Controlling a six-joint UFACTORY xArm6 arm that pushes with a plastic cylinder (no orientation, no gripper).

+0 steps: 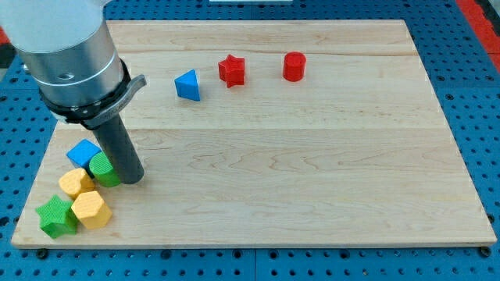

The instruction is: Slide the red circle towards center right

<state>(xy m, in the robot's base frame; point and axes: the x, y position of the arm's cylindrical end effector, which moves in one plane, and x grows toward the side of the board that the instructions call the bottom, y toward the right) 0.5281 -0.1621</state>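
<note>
The red circle (294,66) stands near the view's top, right of centre, on the wooden board (312,156). A red star (231,70) sits to its left, and a blue triangle (187,85) further left. My tip (133,179) rests on the board at the lower left, touching the right side of a green round block (104,169). It is far from the red circle.
A cluster sits at the lower left: a blue cube (83,152), a yellow block (76,183), a yellow hexagon (89,209) and a green star (56,217). The arm's grey body (70,55) fills the upper left. The board's edges border a blue perforated table.
</note>
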